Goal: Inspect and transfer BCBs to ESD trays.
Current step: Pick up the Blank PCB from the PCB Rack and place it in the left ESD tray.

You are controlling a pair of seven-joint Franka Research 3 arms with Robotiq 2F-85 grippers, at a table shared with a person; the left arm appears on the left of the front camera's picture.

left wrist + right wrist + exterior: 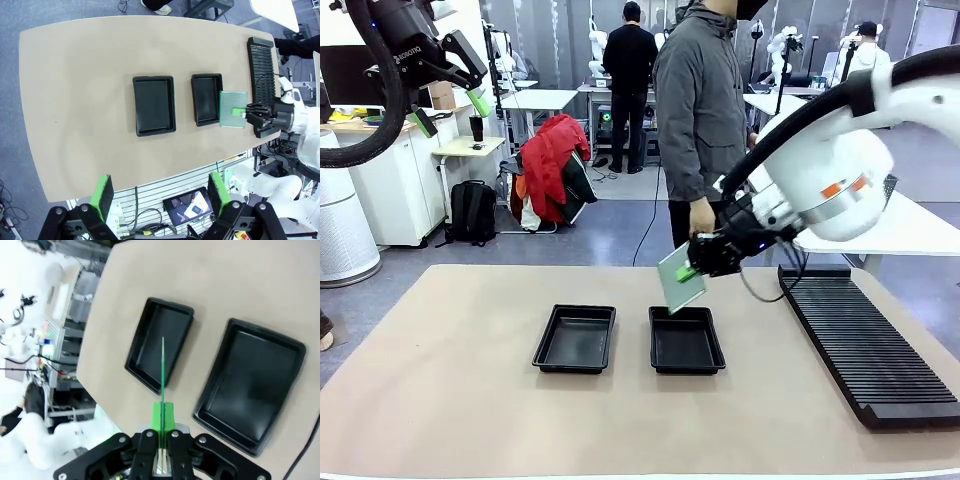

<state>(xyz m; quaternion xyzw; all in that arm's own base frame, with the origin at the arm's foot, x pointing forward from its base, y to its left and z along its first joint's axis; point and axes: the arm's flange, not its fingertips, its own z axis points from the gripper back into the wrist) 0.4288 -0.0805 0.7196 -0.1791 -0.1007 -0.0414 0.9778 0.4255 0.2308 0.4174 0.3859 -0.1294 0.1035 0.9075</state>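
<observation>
Tan table (440,400), two black ESD trays (575,340), ribbed rack (865,350); seemingly a workshop

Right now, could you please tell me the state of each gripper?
The left gripper is open, holding nothing.
The right gripper is shut on a green BCB.

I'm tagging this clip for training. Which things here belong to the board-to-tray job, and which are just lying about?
Job: green board, clamped in the right gripper; left tray; right tray, both empty.
Lying about: ribbed black rack; left gripper, open, raised aside; red jacket; black backpack.
</observation>
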